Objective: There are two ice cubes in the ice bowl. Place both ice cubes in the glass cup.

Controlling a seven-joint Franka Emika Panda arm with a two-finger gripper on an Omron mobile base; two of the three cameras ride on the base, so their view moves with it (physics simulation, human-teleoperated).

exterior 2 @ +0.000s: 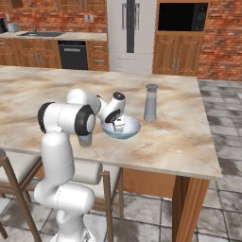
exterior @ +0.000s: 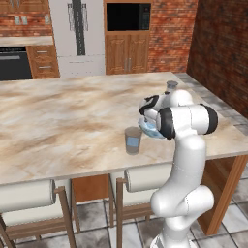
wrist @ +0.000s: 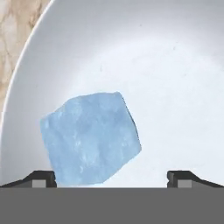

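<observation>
A robot's claw [wrist: 111,177], jaws apart, hangs over an ice cube [wrist: 89,138] in the ice bowl [wrist: 175,65]; it likely needs lowering, then closing.

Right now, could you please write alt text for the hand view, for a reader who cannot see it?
One pale-blue ice cube lies inside the ice bowl, close below the open claw, nearer its left fingertip. A strip of marbled counter shows beyond the bowl's rim at upper left.
</observation>
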